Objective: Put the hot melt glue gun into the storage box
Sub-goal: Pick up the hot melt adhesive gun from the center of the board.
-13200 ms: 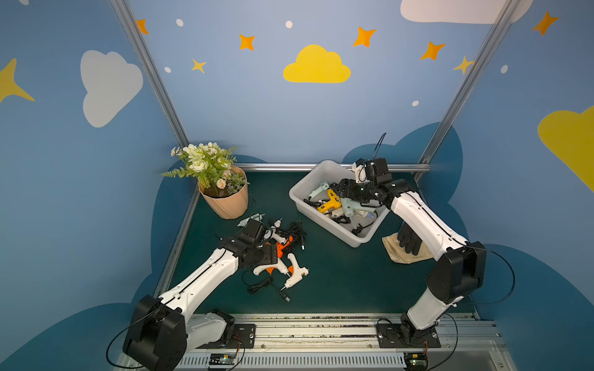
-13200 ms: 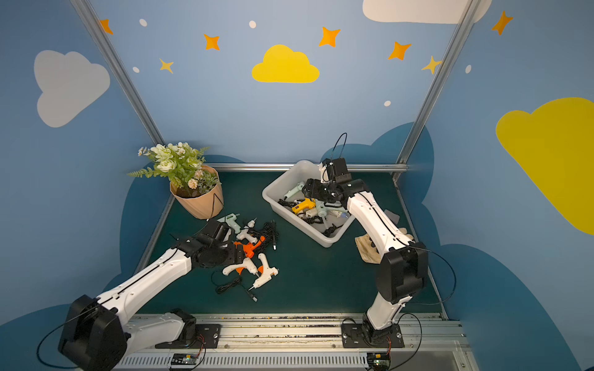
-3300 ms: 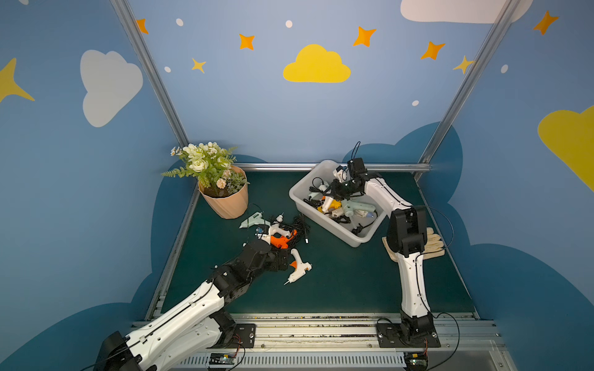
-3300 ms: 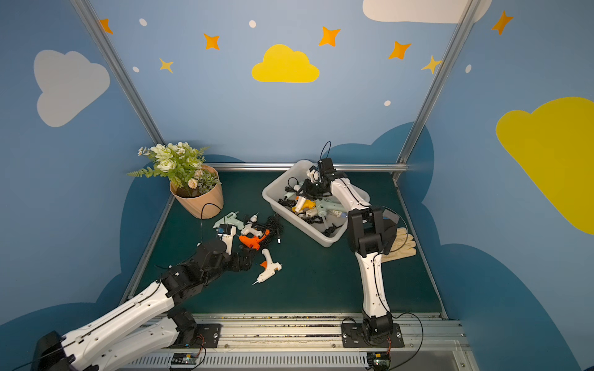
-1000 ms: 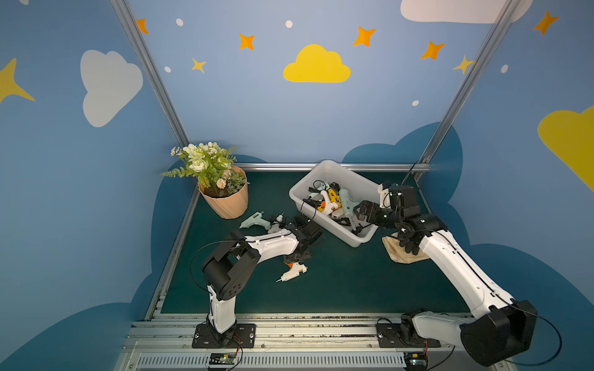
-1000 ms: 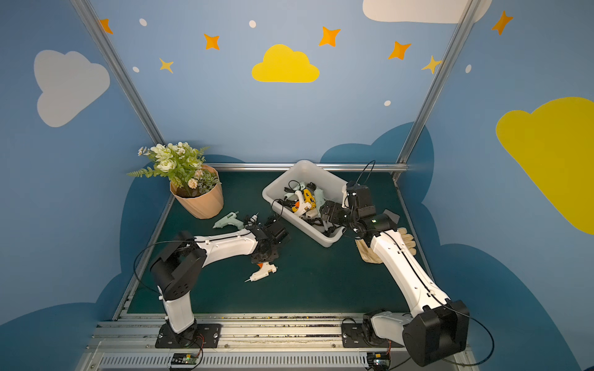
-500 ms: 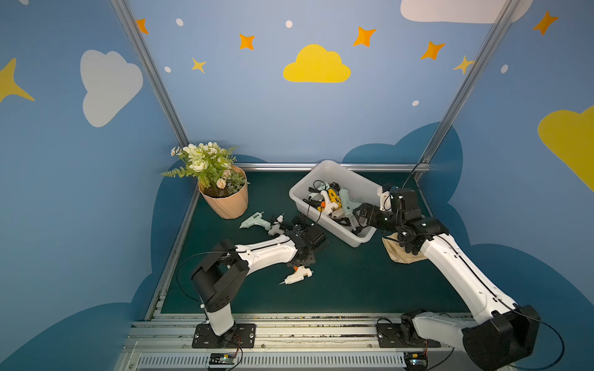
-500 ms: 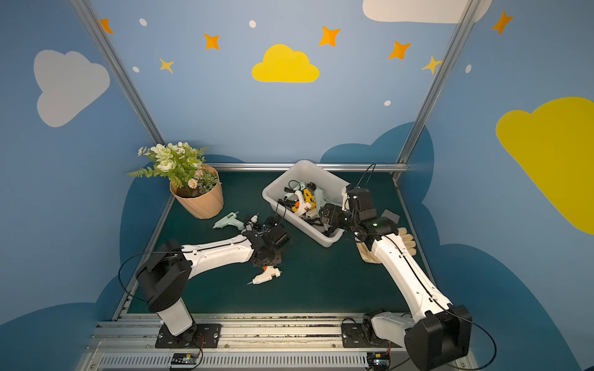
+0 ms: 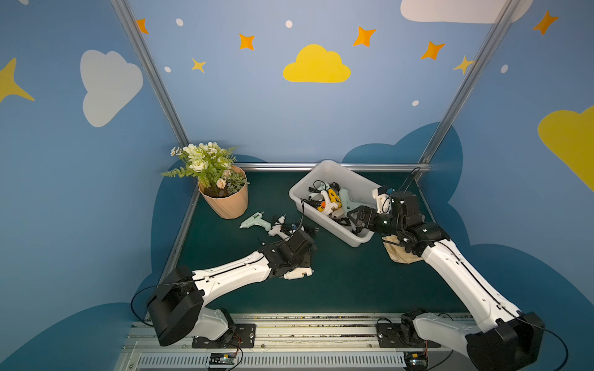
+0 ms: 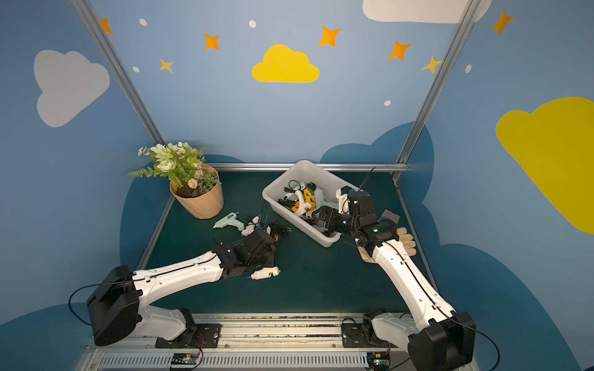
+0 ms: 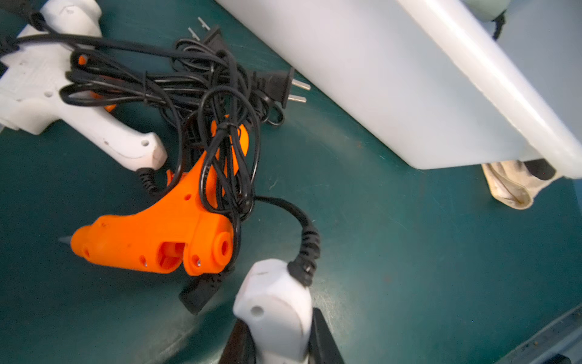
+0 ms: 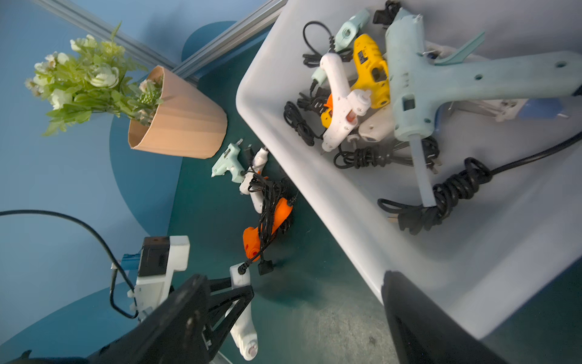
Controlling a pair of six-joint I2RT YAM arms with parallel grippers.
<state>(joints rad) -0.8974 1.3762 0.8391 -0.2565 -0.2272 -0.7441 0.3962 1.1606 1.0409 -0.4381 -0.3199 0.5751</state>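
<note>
The storage box stands at the back right with several glue guns and black cords inside. My left gripper is shut on the handle of a white hot melt glue gun, low over the mat in front of the box. An orange glue gun, a white one and a mint one lie in tangled cords beside it. My right gripper is open at the box's near corner, with one finger over the rim.
A tan flower pot with a plant stands at the back left. A beige cloth lies on the mat right of the box, under my right arm. A metal rail bounds the mat at the back.
My left arm's elbow has swung left and lower while its gripper has closed on the white glue gun. The right gripper has moved nearer to me and its jaws have narrowed a little.
</note>
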